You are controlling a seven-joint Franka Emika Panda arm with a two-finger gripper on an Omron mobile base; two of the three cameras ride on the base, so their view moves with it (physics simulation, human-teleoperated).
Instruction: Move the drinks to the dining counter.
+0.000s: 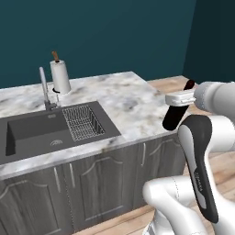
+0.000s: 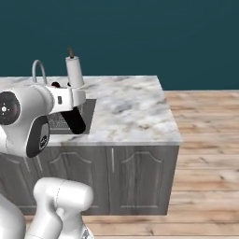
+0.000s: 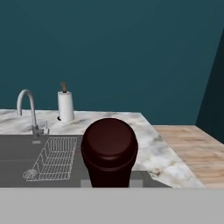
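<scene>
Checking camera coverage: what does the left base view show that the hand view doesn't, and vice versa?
Left base view alone: the dark cabinet doors under the counter, the white arm, and the dark bottle seen side-on, tilted, in the hand. Hand view alone: the bottle's round top end-on. Both: marble dining counter, dark sink, wire rack, faucet, paper-towel roll.

The dark bottle (image 3: 109, 151) covers the gripper's fingertips in the hand view, so their hold cannot be read. The sink (image 1: 32, 131) runs off the left base view's edge, and the arm hides most of it in the right base view
</scene>
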